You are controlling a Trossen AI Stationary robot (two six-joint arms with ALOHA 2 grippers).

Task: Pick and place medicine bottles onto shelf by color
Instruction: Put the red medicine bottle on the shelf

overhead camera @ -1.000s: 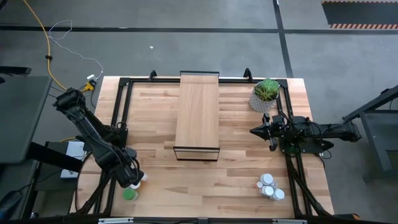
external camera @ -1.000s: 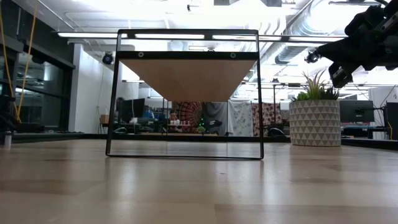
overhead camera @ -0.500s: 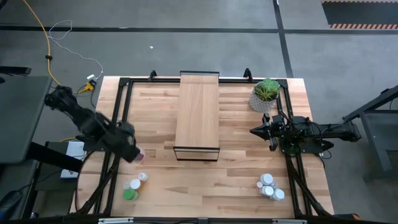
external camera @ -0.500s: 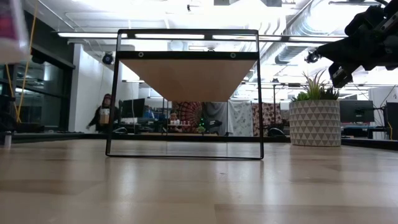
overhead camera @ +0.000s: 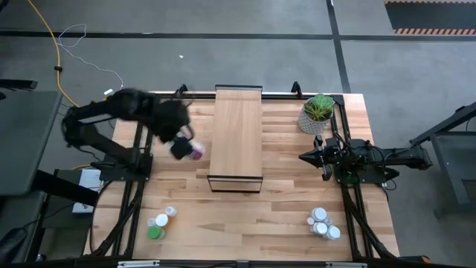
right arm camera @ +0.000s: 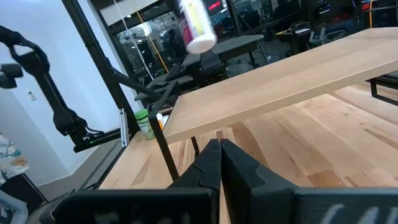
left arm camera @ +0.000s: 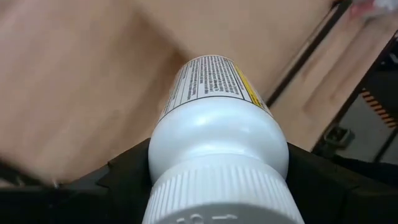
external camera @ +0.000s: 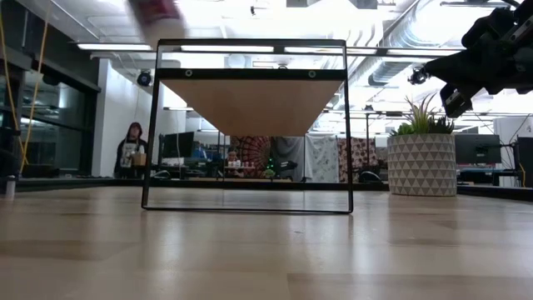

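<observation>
— Four bottles [overhead camera: 160, 222] sit at the near left corner, four more [overhead camera: 322, 222] near right. Why's the left gripper [overhead camera: 184, 148] up high?

— It's carrying a pink-labelled bottle [overhead camera: 195, 152] just left of the shelf [overhead camera: 236, 130], raised, I'd judge, to clear the plank.

— How's it held?

— Fingers spread wide, clamping the white body, cap toward the wrist.

— And the right gripper [overhead camera: 305, 157]?

— Pressed together, empty, hovering right of the shelf near the plant [overhead camera: 317, 112].

White-capped bottle [left arm camera: 217, 143] aloft beside shelf [overhead camera: 236, 134]
</observation>
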